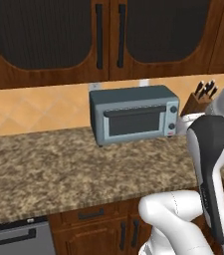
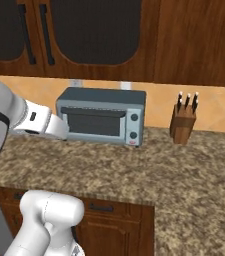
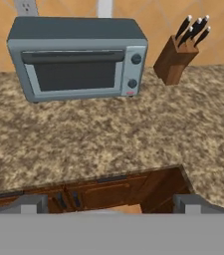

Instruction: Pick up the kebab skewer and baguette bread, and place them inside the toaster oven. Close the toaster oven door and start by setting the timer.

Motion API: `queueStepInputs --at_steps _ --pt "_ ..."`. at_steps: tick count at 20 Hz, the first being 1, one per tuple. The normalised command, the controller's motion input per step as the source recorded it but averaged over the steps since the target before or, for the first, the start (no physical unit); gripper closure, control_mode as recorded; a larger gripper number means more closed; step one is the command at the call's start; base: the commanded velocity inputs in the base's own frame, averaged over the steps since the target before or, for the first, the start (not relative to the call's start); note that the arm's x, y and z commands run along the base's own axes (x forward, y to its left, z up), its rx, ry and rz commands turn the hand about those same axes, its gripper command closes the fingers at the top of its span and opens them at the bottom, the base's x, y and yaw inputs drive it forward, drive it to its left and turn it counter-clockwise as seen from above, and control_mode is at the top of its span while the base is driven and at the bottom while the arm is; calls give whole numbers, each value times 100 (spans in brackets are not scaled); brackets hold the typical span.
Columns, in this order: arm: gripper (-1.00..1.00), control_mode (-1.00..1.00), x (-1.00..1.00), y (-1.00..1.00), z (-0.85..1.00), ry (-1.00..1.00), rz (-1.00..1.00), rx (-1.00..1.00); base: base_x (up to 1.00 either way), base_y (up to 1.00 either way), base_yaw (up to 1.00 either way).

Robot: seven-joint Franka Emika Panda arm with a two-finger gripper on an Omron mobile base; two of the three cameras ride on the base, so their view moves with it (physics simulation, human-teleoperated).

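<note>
The toaster oven (image 1: 133, 114) (image 2: 101, 117) (image 3: 78, 57) stands at the back of the granite counter, against the wall. Its door (image 3: 73, 74) is shut, with the bar handle (image 3: 72, 56) along the top and two knobs (image 3: 136, 59) on the right. My gripper (image 3: 116, 206) hovers over the counter's front edge, well short of the oven and facing it. Its fingertips (image 3: 34, 203) stand wide apart, open, with nothing between them. The kebab skewer and the baguette bread are out of view.
A wooden knife block (image 1: 200, 99) (image 2: 183, 122) (image 3: 175, 57) stands right of the oven. Dark wood cabinets (image 1: 98, 35) hang above it. Drawers (image 3: 103, 191) lie under the granite counter (image 3: 108, 134), and a dishwasher front (image 1: 16, 239) sits at the lower left.
</note>
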Motion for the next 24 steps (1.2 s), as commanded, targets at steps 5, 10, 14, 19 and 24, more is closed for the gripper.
queueStepInputs --at_steps 5,10,14,19,24 --pt "-100 100 0 0 0 0 0 0 43 -11 -1" --pt "-100 100 0 0 0 0 0 0 25 8 0" --pt "-100 100 0 0 0 0 0 0 32 23 0" --pt "-100 100 0 0 0 0 0 0 14 30 0" --pt "-100 100 0 0 0 0 0 0 2 45 0"
